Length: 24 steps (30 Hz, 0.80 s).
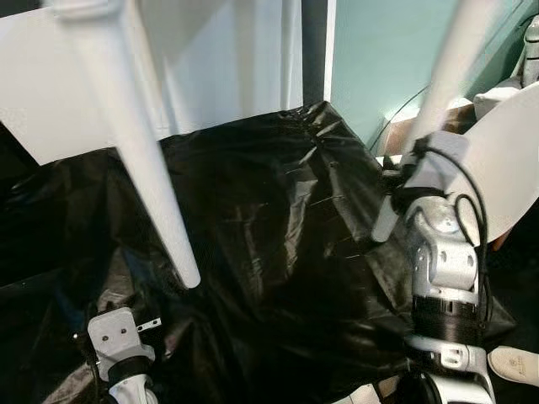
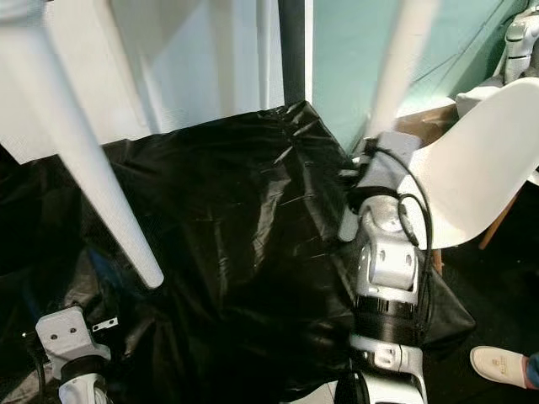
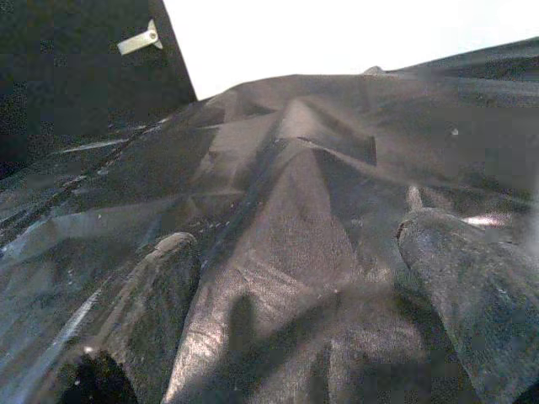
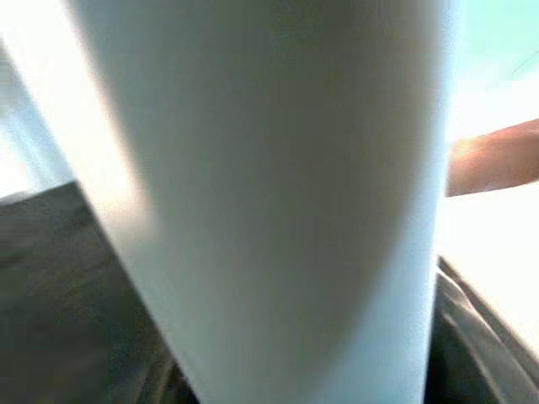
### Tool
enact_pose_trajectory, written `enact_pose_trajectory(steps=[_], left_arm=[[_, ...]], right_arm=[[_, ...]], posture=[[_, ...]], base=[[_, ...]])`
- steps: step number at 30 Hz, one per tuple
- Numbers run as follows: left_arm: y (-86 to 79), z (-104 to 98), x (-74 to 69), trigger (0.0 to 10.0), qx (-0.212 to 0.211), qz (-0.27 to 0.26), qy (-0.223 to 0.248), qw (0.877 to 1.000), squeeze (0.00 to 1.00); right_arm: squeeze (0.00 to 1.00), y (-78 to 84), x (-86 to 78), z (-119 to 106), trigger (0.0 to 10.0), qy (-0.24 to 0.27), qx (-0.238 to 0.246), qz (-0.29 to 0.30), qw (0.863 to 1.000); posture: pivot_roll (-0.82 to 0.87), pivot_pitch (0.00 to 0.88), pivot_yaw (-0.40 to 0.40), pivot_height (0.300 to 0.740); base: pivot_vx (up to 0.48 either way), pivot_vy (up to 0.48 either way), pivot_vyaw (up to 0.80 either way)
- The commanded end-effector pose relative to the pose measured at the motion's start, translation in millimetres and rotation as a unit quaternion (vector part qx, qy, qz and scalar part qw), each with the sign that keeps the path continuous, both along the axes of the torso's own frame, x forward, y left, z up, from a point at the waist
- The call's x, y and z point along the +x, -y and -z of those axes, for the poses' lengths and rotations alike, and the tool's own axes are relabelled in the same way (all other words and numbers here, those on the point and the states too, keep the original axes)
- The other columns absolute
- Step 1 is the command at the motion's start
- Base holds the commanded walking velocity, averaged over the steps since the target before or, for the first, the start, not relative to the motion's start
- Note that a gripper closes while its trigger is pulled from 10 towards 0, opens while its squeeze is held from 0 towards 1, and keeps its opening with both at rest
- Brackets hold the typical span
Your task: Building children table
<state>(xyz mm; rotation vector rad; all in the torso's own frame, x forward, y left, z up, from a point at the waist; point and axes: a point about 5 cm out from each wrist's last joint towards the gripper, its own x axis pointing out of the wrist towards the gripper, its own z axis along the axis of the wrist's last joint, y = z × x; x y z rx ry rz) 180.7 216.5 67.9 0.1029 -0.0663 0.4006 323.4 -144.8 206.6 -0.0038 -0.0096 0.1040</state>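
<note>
**A:** Quick one. Where's the table?

**B:** Up in the air, tilted, over the black sheet (image 1: 278, 219). The white top (image 1: 50, 93) is at far left, high in my head views. One white leg (image 1: 139, 143) slants down from the top toward the near left, its tip free above the sheet. A second leg (image 1: 446, 67) rises at far right.

**A:** Your right hand?

**B:** My right gripper (image 1: 402, 181) is raised on the right, at the lower end of that second leg. The wrist view has the leg (image 4: 269, 202) pressed right up against the lens, blurred and pale. It looks like a grip, but my fingers are hidden behind the wrist, so I can't tell if they're clamped or apart.

**A:** Left hand?

**B:** Left gripper (image 3: 312, 286) is low at the near left, just above the sheet. Both black fingers (image 3: 152, 303) show in the wrist view, spread apart, with crumpled sheet between them. Holding nothing.

**A:** Anything else around?

**B:** A white chair (image 2: 480, 177) at right, just beyond my right arm. A white shoe (image 2: 498, 365) on the floor at near right. White curtain (image 1: 244, 59) at the back, teal wall (image 1: 379, 59) to its right.
</note>
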Motion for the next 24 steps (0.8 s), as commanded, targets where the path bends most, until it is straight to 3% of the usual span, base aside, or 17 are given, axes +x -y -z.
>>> enact_pose_trajectory(steps=[1,13,24], left_arm=[[-1.0,6,-2.6,10.0,-0.005,0.000,-0.010,1.000,0.00],[-0.7,14,-7.4,10.0,-0.006,0.005,-0.019,1.000,0.00],[-0.8,19,-9.4,10.0,-0.007,0.007,-0.022,1.000,0.00]], right_arm=[[0.00,-21.4,-3.4,8,0.0,-0.030,0.007,-0.077,0.997],[0.00,-28.0,-17.5,2,0.0,-0.007,-0.054,-0.125,0.991],[0.00,-32.7,-17.9,-1,0.0,0.010,-0.093,-0.143,0.985]], posture=[[-0.07,0.003,0.090,0.740],[-0.07,0.006,0.090,0.740],[-0.06,0.000,0.081,0.740]], base=[[0.000,0.000,0.00],[0.000,0.000,0.00],[0.000,0.000,0.00]])
